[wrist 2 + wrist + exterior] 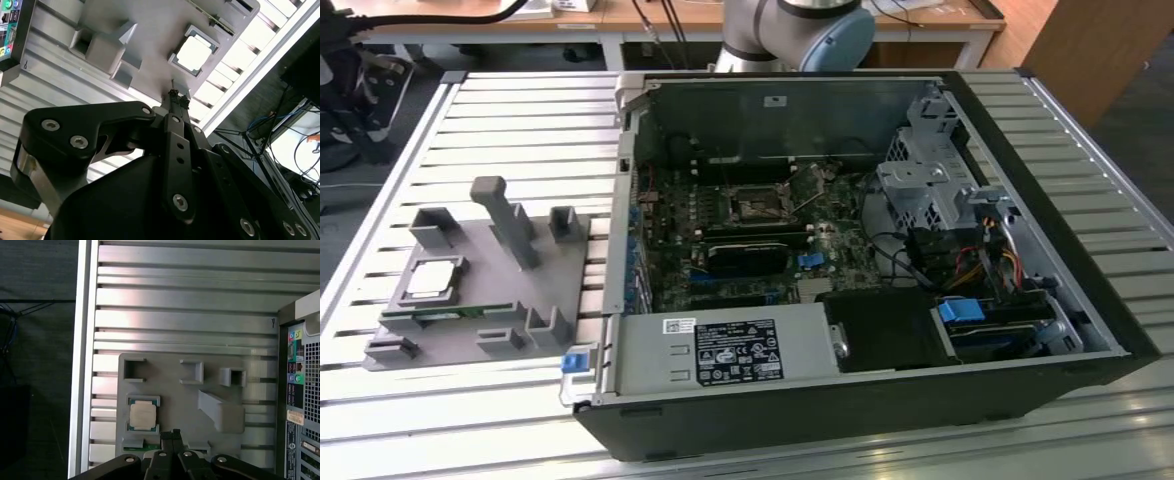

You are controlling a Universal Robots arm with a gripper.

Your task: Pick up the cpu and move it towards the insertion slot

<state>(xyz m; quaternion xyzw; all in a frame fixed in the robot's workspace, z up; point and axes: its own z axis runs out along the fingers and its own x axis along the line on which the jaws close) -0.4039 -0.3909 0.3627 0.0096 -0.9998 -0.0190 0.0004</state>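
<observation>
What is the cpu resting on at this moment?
The cpu lies flat in a bracketed seat on the grey fixture plate, which sits on the slatted table. The seat's floor beneath the chip is covered.

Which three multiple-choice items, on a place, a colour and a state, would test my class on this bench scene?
1. Where is the cpu? A in the insertion slot; B on the fixture beside the computer case; C in the gripper.
2. What colour is the fixture? A red; B grey; C yellow.
3. The computer case's side is: A open; B closed; C taped over.
Answers: B, the cpu lies on the fixture, not in the insertion slot or gripper; B, it is plain grey; A, its boards show inside.
</observation>
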